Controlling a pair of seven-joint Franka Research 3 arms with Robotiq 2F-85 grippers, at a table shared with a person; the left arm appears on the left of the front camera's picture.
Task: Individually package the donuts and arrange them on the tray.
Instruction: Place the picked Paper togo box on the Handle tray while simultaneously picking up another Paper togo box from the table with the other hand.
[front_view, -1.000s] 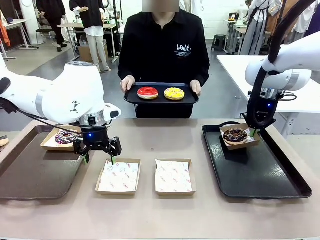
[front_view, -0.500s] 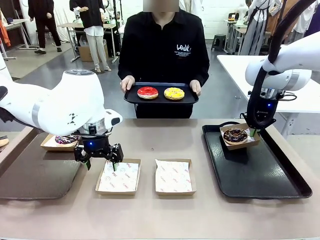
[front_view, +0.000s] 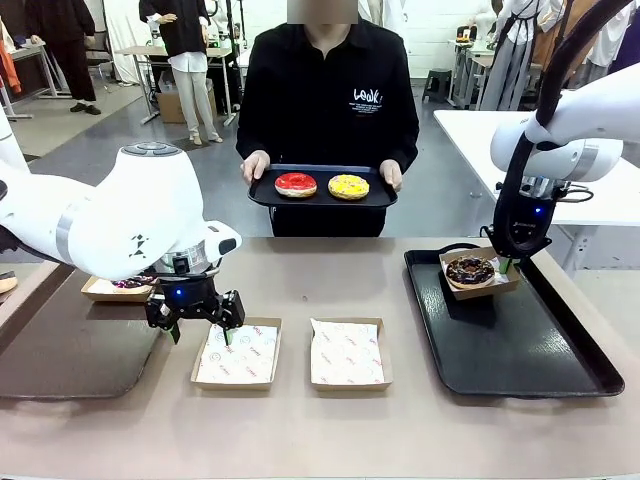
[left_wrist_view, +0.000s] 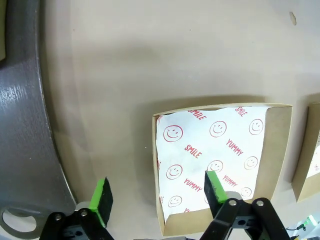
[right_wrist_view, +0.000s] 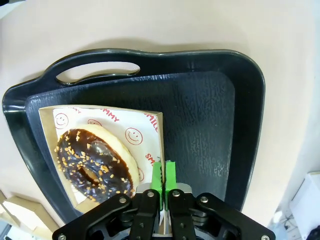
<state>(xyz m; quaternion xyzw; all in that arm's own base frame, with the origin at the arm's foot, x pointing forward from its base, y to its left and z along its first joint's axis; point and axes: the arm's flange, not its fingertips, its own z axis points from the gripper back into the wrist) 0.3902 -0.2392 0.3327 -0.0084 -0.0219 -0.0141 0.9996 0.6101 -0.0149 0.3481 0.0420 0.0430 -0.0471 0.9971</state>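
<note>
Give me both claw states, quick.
Left claw: open, astride a wall of the empty box.
Right claw: closed on the rim of the donut box.

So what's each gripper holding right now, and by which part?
Right gripper pinches the side wall of the box carrying the chocolate donut. Left gripper holds nothing: open, straddling a wall of the empty box.
</note>
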